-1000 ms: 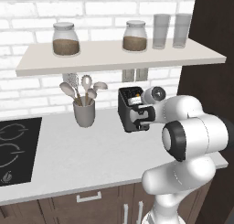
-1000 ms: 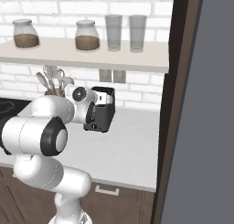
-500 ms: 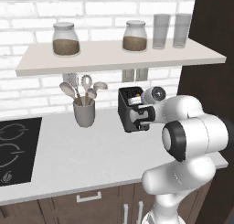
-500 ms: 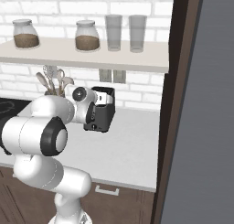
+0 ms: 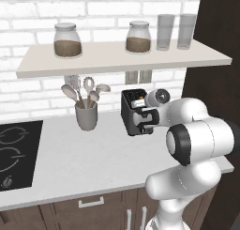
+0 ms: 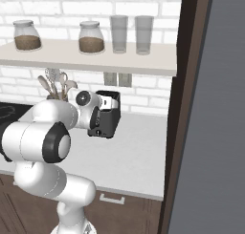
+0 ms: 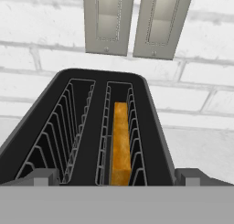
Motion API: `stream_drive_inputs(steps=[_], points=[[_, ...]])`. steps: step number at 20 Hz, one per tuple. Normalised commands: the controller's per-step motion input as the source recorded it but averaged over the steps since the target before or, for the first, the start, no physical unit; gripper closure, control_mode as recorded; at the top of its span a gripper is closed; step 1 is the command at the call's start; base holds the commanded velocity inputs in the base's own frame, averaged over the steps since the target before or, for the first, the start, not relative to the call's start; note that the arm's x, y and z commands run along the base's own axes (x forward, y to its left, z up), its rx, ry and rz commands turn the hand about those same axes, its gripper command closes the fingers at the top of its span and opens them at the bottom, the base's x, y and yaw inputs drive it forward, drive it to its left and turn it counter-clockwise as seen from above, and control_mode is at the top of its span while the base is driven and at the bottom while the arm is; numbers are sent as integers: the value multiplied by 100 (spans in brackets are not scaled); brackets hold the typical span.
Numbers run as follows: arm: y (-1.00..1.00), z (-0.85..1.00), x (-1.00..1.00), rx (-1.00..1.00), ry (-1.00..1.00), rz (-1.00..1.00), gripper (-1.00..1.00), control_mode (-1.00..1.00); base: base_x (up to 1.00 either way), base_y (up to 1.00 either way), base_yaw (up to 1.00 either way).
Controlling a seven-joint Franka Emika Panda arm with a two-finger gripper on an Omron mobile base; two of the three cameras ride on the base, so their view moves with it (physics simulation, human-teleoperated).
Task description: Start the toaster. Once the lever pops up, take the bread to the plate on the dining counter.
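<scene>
The dark grey toaster (image 5: 130, 107) (image 6: 111, 117) (image 7: 151, 113) stands on the white worktop under the shelf. The bread (image 7: 120, 143) sits on edge deep in the right slot, its golden crust up; the left slot is empty. My gripper (image 7: 117, 178) (image 5: 144, 122) (image 6: 95, 124) hangs at the toaster's near narrow end, just above its top edge. It is open, with the fingertips (image 7: 44, 176) set wide apart and nothing between them. My hand hides the lever. The plate and the dining counter are out of view.
A grey cup of utensils (image 5: 86, 112) stands left of the toaster, and a black hob (image 5: 14, 154) lies further left. Above hangs a shelf (image 5: 117, 57) with jars and glasses. Two wall switches (image 7: 137, 22) sit behind the toaster. A dark tall cabinet (image 6: 206, 109) closes the right side.
</scene>
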Motion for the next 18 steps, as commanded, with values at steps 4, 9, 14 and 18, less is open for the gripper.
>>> stream_drive_inputs(steps=[4, 9, 14, 18], points=[[0, 0, 0, 0, 0, 0, -100, -100, 0, 0, 0], [0, 0, 0, 0, 0, 0, -100, -100, 0, 0, 0], [0, 0, 0, 0, 0, 0, -100, -100, 0, 0, 0], [0, 0, 0, 0, 0, 0, -100, -100, 0, 0, 0]])
